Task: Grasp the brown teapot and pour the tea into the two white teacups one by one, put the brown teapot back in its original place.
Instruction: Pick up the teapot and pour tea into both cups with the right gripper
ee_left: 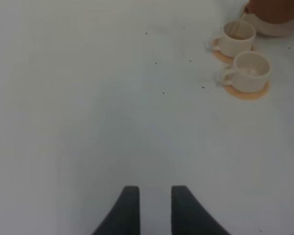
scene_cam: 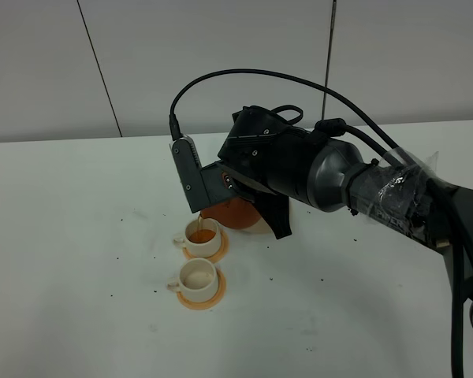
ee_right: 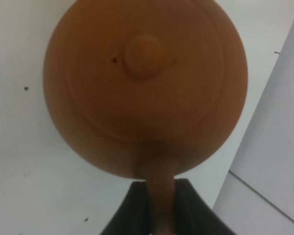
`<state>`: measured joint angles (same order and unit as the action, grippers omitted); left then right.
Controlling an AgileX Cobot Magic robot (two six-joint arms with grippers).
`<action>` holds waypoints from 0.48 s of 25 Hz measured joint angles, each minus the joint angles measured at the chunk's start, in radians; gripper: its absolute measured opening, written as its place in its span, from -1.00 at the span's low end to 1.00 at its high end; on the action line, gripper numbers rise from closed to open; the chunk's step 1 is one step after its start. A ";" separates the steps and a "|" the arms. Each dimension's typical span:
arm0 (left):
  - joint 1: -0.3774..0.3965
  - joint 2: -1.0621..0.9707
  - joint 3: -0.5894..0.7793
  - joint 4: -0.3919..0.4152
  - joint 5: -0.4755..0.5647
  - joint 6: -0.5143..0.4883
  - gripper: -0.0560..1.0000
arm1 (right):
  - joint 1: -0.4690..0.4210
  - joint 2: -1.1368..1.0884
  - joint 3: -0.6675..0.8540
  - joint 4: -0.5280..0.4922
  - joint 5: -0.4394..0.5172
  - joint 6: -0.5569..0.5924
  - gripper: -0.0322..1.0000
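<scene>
As tea streams from the tilted brown teapot (scene_cam: 230, 211), the far white teacup (scene_cam: 202, 235) fills.
Right gripper (ee_right: 161, 223) pinches the handle; left gripper (ee_left: 155, 208) idles, slightly spread. Two cups, two orange coasters, one trivet (scene_cam: 256, 228) – next, likely shift the spout over the near teacup (scene_cam: 197, 276).

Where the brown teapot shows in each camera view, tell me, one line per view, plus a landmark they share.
Exterior high: the brown teapot sits centre, mostly hidden under the right gripper, pouring into the far cup.
Left wrist: only its edge shows, top right corner.
Right wrist: it fills the picture, lid toward the camera.
Shared landmark: the far cup, in the exterior and left wrist views.
</scene>
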<state>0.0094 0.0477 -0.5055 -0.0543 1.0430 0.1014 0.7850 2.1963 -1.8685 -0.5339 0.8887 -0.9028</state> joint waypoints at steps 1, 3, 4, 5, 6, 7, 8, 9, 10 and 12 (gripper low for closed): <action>0.000 0.000 0.000 0.000 0.000 0.000 -0.46 | 0.000 0.000 0.000 0.000 0.001 0.000 -0.75; 0.000 0.000 0.000 0.000 0.000 0.000 -0.46 | 0.000 0.000 0.000 0.000 0.001 0.000 -0.75; 0.000 0.000 0.000 0.000 0.000 0.000 -0.46 | 0.000 0.000 0.000 0.000 0.004 0.000 -0.75; 0.000 0.000 0.000 0.000 0.000 0.000 -0.46 | 0.000 0.000 0.000 0.000 0.004 0.000 -0.75; 0.000 0.000 0.000 0.000 0.000 0.000 -0.46 | 0.000 0.000 0.000 -0.001 0.004 0.000 -0.75; 0.000 0.000 0.000 0.000 0.000 0.000 -0.46 | 0.000 0.000 0.000 -0.001 0.004 0.000 -0.75; 0.000 0.000 0.000 0.000 0.000 0.000 -0.46 | 0.000 0.000 0.000 -0.001 0.004 0.000 -0.75; 0.000 0.000 0.000 0.000 0.000 0.000 -0.46 | 0.000 0.000 0.000 -0.001 0.004 0.000 -0.75; 0.000 0.000 0.000 0.000 0.000 0.000 -0.46 | 0.000 0.000 0.000 -0.001 0.004 0.000 -0.75; 0.000 0.000 0.000 0.000 0.000 0.000 -0.46 | 0.000 0.000 0.000 -0.001 0.004 0.000 -0.75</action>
<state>0.0094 0.0477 -0.5055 -0.0543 1.0430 0.1014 0.7850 2.1963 -1.8685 -0.5346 0.8923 -0.9028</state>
